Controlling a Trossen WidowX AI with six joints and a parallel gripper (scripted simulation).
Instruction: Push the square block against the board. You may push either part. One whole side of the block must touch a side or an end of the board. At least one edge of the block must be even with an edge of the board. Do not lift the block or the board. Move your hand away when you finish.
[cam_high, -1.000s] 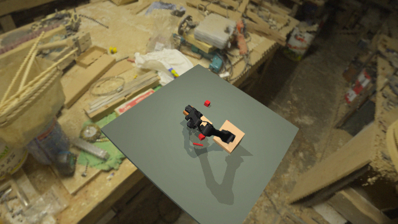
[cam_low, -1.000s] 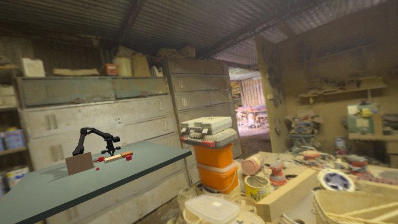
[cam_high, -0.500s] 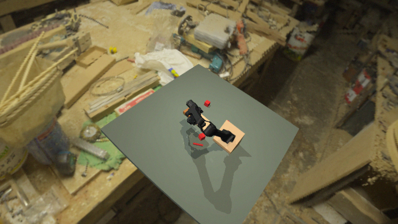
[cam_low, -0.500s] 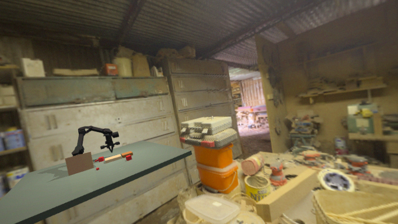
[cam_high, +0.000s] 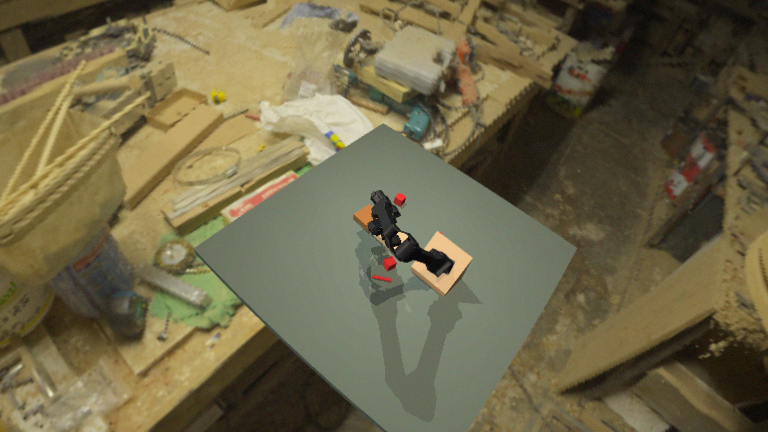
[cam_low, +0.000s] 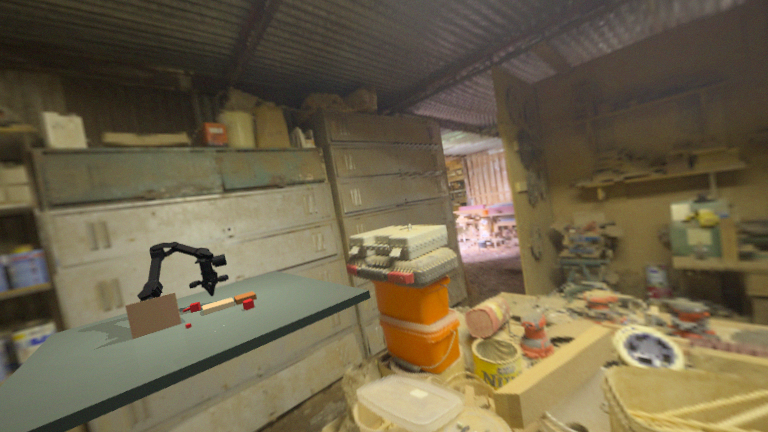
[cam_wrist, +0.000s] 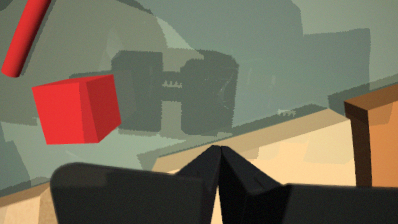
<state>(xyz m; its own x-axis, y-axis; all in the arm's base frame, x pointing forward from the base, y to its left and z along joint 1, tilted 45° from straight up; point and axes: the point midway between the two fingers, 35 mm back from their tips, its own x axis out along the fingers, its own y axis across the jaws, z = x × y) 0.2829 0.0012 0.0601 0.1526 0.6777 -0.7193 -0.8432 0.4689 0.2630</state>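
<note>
While the orange square block (cam_high: 363, 216) (cam_low: 245, 297) (cam_wrist: 385, 145) is lying flat on the grey-green worktop (cam_high: 322, 214) (cam_low: 214, 365) (cam_wrist: 275, 30), one of its sides is facing an end of the pale wooden board (cam_high: 402, 239) (cam_low: 217, 306) (cam_wrist: 305, 150). Whether the two are touching along that whole side, I cannot tell; their long edges are running nearly in line. Black and narrow, the end effector (cam_high: 376, 228) (cam_low: 212, 292) (cam_wrist: 218, 154) is pointing down near the board, its fingertips meeting and holding nothing. A red cube (cam_high: 389, 263) (cam_low: 194, 307) (cam_wrist: 75, 110) and a red rod (cam_high: 381, 278) (cam_wrist: 25, 40) are lying near one side of the board; another red cube (cam_high: 399, 199) (cam_low: 248, 304) is sitting on the opposite side. The arm is standing on a wooden pedestal (cam_high: 461, 256) (cam_low: 155, 317).
</note>
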